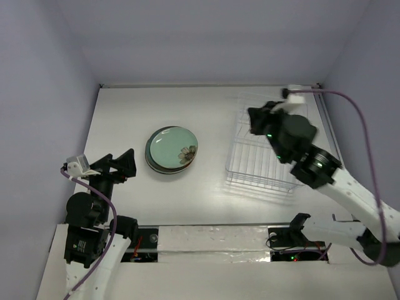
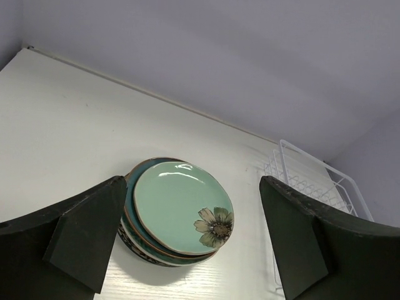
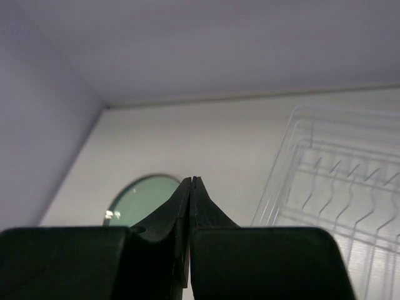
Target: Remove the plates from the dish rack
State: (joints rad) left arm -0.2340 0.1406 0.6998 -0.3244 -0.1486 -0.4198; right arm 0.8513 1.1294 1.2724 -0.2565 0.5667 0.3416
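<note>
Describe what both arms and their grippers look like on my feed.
The left arm and right arm both have white links, black joints and a purple cable; the right shows green lights. The left gripper and right gripper have matte black wedge-shaped fingers.

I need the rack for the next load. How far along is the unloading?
Done: the plates sit in one stack on the table; the dish rack shows no plate, though the right arm hides part of it. In hand: nothing; the left gripper is open, the right gripper shut and empty. Left: apparently nothing.
</note>
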